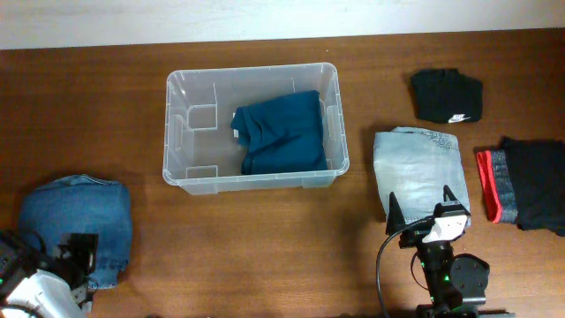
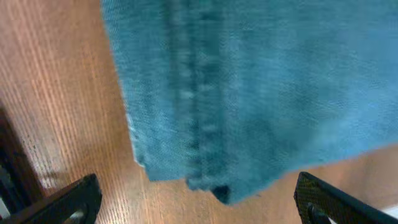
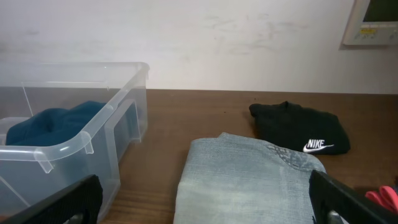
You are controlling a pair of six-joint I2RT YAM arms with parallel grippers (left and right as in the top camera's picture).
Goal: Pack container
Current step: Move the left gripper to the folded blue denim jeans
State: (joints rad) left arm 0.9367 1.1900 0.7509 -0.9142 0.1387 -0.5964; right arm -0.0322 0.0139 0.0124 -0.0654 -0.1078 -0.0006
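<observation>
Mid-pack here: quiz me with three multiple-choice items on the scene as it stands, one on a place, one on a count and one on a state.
1. Where is the teal garment?
A) inside the container, in its right half
B) outside it, to its left
C) draped over its rim

2. How many folded garments lie outside the container?
A) two
B) four
C) six

3. How are the grippers?
A) both open, gripping nothing
B) both shut
C) one shut on cloth

Answers:
1 A: it shows through the clear walls, against the right side.
2 B: blue jeans, pale jeans, black Nike top, black-and-red piece.
3 A: the left gripper and right gripper both show spread fingers.
</observation>
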